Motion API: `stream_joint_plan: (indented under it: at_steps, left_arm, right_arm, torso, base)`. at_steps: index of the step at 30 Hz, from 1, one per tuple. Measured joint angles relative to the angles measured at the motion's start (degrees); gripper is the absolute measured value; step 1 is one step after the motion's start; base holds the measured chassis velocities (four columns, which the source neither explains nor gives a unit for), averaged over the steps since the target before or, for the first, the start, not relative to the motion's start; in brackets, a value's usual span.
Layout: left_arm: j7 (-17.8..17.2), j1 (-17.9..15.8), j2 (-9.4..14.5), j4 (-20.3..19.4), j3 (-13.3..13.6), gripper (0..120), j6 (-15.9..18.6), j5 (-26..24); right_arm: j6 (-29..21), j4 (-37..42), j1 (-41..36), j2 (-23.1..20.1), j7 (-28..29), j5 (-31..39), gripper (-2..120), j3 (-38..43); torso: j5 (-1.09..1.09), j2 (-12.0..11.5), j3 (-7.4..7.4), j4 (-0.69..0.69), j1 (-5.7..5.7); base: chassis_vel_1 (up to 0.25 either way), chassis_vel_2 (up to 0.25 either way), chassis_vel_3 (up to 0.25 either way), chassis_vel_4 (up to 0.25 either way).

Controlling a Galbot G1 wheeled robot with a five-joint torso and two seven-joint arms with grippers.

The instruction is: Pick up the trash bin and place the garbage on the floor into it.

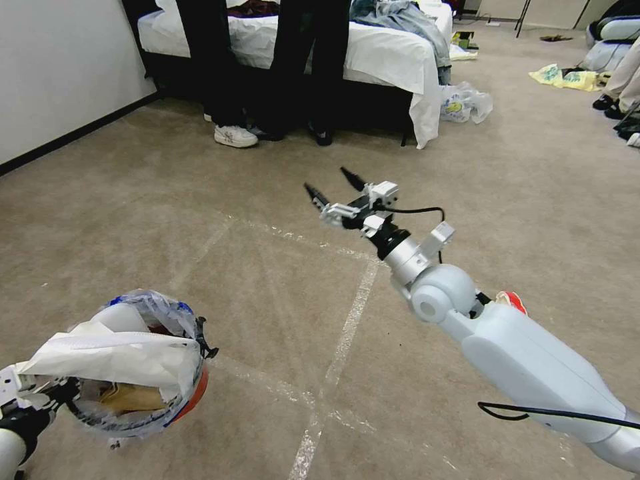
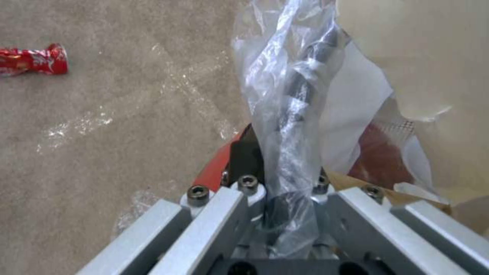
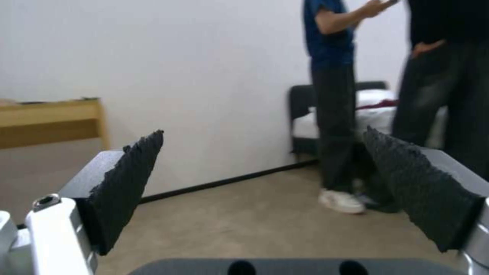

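Observation:
The trash bin (image 1: 195,395), red with a crinkled clear liner, hangs tilted at the lower left above the floor (image 1: 267,280). My left gripper (image 1: 50,397) is shut on its rim and liner; in the left wrist view the rim (image 2: 216,173) sits pinched with plastic in that gripper (image 2: 298,114). Inside lie garbage pieces: a white slipper (image 1: 110,357) and a brown paper bag (image 1: 130,398). A red wrapper (image 2: 33,61) lies on the carpet, partly hidden behind my right arm (image 1: 512,301). My right gripper (image 1: 329,181) hovers mid-room, open and holding nothing (image 3: 259,160).
A bed (image 1: 373,53) stands at the back, with people's legs and a white shoe (image 1: 235,136) in front of it. Clear plastic bags (image 1: 465,103) lie by its corner and yellow bags (image 1: 563,77) farther right. A wall (image 1: 60,67) runs along the left. Whitish tape lines (image 1: 340,347) cross the carpet.

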Motion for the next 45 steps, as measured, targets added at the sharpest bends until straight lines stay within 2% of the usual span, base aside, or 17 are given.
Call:
stream_joint_plan:
  at_steps: [4, 9, 19, 24, 34, 45]
  left_arm:
    - [0.6, 0.7, -0.8, -0.4, -0.6, 1, 0.0, 0.4]
    - [1.0, 0.7, -0.9, -0.4, -0.6, 1, 0.0, 0.6]
    - [1.1, 0.5, -1.6, -0.8, -0.5, 1, 0.0, 0.7]
    - [1.4, 0.5, -2.1, -1.2, -0.3, 1, 0.0, 1.2]
    - [2.3, 1.2, -3.0, -1.7, -0.3, 1, 0.0, 2.3]
    - [2.6, 1.1, -3.2, -1.7, -0.3, 1, 0.0, 2.6]
  right_arm:
    - [-0.5, 0.1, -1.6, 0.5, 2.4, -4.3, 100, 2.6]
    - [-1.3, -0.2, -5.5, 0.6, 6.1, -11.8, 100, 8.8]
    - [-0.5, 1.4, -13.8, 3.9, 7.2, -16.2, 100, 22.8]
    - [0.4, 3.4, -18.0, 5.3, 7.3, -17.8, 100, 25.8]
    - [1.9, 4.7, -22.2, 6.9, 6.1, -19.5, 100, 25.6]
    - [2.1, 4.9, -23.0, 6.7, 5.9, -19.7, 100, 25.5]
  torso:
    - [0.00, 0.0, 0.00, 0.05, 0.00]
    - [0.00, 0.0, 0.00, -0.01, 0.00]
    - [0.00, 0.0, 0.00, 0.01, 0.00]
    - [0.00, 0.0, 0.00, 0.00, 0.00]
    - [-0.01, 0.0, 0.00, 0.02, 0.00]
    - [-0.01, 0.0, 0.00, 0.01, 0.00]
  base:
    - [0.000, 0.000, 0.000, 0.000]
    - [0.000, 0.000, 0.000, 0.000]
    - [0.000, 0.000, 0.000, 0.000]
    - [0.000, 0.000, 0.000, 0.000]
    - [0.000, 0.000, 0.000, 0.000]
    - [0.000, 0.000, 0.000, 0.000]
